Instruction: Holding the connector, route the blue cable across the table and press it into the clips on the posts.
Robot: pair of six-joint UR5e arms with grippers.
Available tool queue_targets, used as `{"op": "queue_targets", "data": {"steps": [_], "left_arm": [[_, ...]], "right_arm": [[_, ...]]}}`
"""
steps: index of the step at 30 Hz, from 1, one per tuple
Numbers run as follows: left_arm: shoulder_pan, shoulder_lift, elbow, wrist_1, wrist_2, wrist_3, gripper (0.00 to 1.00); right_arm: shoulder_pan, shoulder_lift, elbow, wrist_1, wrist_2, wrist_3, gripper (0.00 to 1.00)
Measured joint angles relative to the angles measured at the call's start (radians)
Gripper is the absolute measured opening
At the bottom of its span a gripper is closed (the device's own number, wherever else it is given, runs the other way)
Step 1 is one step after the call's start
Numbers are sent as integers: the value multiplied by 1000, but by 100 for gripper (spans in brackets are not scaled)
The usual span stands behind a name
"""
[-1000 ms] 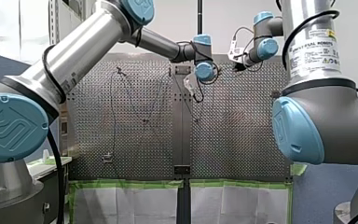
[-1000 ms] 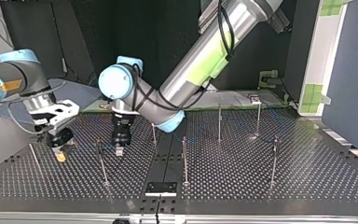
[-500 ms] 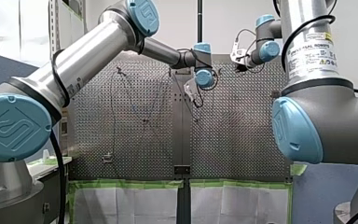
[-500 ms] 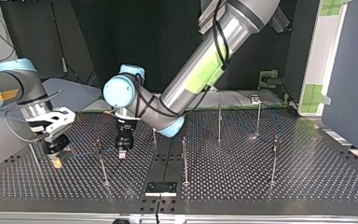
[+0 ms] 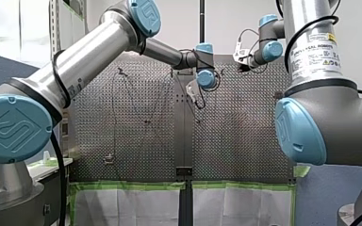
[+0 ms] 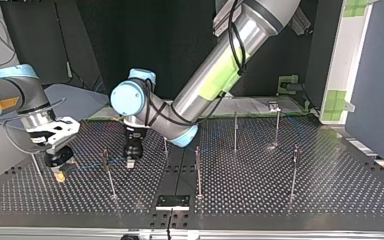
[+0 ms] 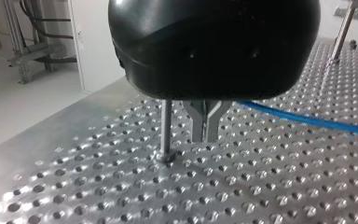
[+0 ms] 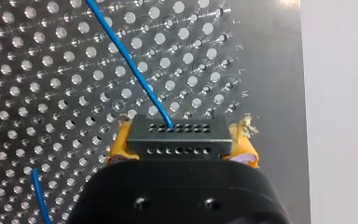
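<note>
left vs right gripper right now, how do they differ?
My right gripper has yellow pads shut on the black connector; my left gripper has bare metal fingers pressed together, no connector. My left gripper stands beside a post; my right gripper is by the table edge. Both point down, near the blue cable.

Post [image 7: 166, 126] just beside left pincer [image 7: 206, 139]

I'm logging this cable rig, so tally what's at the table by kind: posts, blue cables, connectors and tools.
Posts: 7
Blue cable: 1
Connector: 1
Tools: 2, my left tool and my right tool
Total: 11
</note>
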Motion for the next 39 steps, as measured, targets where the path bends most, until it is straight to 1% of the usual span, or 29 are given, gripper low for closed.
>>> {"op": "queue_targets", "data": {"steps": [1,2,3,4,15,20,24,28,32,39], "left_arm": [[-2,0,0,-4,4,-1,65],[-3,0,0,-7,6,-1,89],[-4,0,0,-11,7,-1,89],[-6,0,0,-18,7,-1,100],[-21,4,0,-100,3,0,100],[-34,9,0,-139,-2,-2,100],[-53,17,-6,-170,-24,-3,100],[-70,48,-37,-200,-56,-2,100],[-81,81,-71,-186,-57,5,100],[-96,152,-141,-121,-59,41,100]], "right_arm": [[0,0,0,0,0,0,0],[0,0,0,0,0,0,0],[0,0,0,0,0,0,0],[0,0,0,1,0,0,0],[0,0,0,2,0,0,0],[0,0,0,3,-12,0,0],[0,0,0,4,-17,0,0],[1,0,0,9,-18,0,0],[1,0,0,11,-18,0,0],[2,0,0,14,-18,0,0]]}}
